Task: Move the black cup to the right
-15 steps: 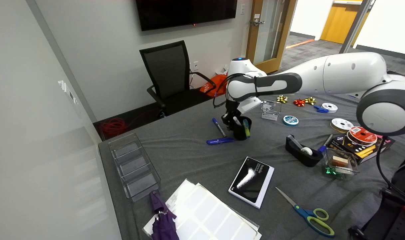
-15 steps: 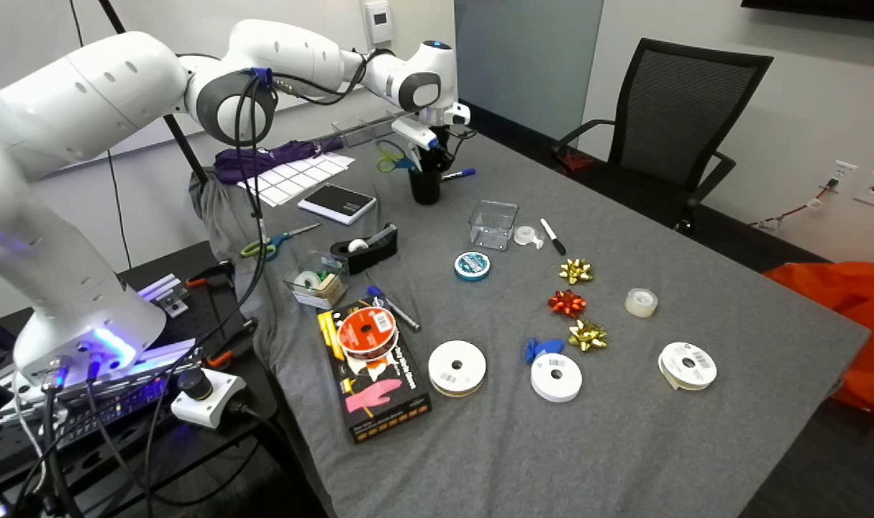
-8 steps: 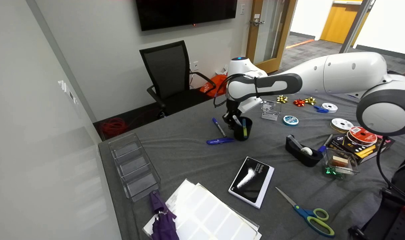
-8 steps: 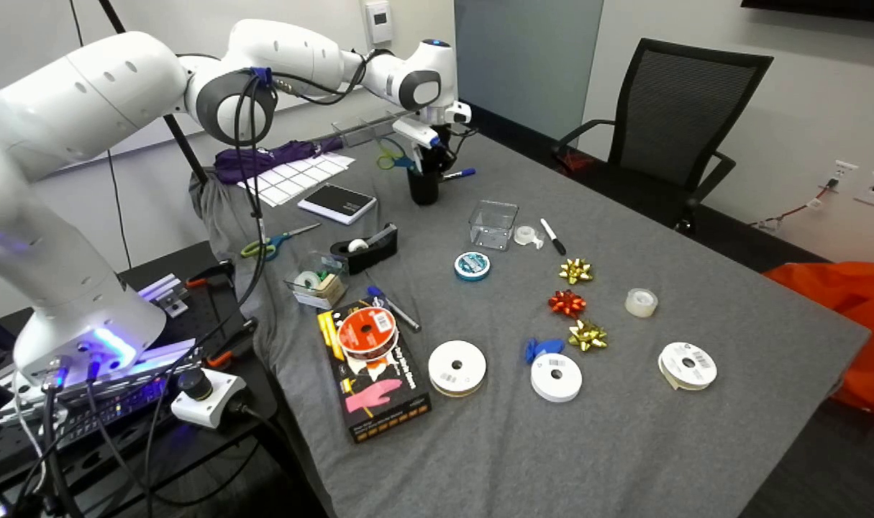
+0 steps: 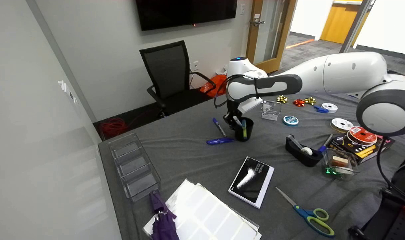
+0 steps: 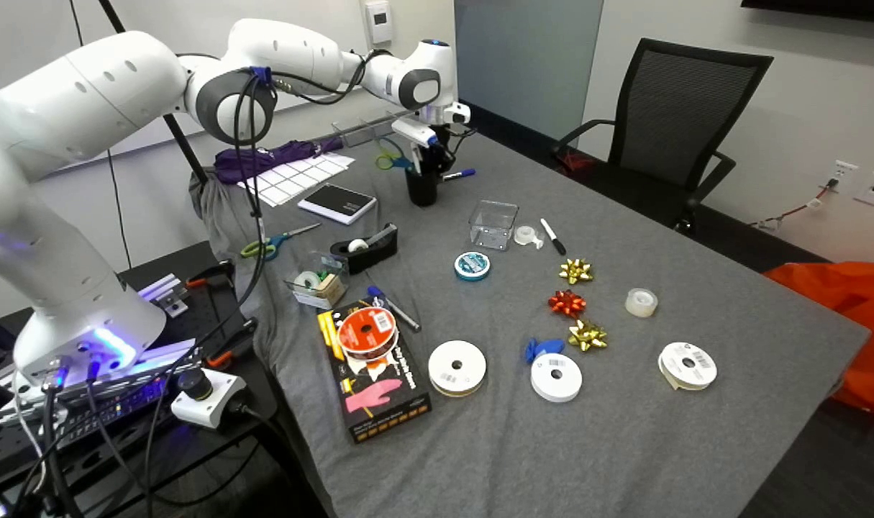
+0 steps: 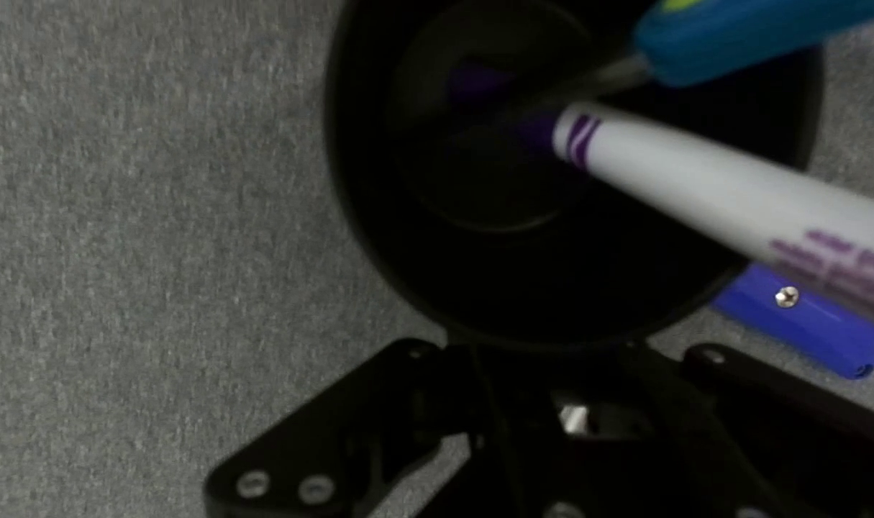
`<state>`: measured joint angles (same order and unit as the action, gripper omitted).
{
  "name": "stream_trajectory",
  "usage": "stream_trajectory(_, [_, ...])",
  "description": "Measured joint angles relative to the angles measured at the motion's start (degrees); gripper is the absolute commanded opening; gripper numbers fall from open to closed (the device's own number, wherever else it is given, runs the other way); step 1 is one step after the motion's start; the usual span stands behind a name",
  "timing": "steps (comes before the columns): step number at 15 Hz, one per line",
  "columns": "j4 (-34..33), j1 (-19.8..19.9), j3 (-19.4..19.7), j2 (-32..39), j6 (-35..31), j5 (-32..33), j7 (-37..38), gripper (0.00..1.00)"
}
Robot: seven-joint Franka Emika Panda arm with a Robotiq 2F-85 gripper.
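1. Right, here's the gripper, down at the cup, its fingers touching the wall or looking to; it's black on black, but they stand just a little open; whether they have hold of it, I can't tell.
2. Now the key thing: the cup is dead ahead of the fingertips in the wrist view, upright on the table, long axis vertical. In an exterior view the cup sits just right of the gripper. If that's the right that's meant, and I can't be sure whose it is, a shove could serve as well as a grip.
3. Inside, a marker and scissors lean out past the rim; tippy, I'd guess, so low and slow.
4. Beside it, a blue cutter, by the look of it, and a pen.
5. Further out, the box and dispenser are apart from it; a rightward path seems to run between them.
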<state>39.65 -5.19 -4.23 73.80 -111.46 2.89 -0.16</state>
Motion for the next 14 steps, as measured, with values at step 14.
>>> stream_trajectory(14, [0.2,0.6,0.4,-2.8,4.1,0.2,-0.2,0.05])
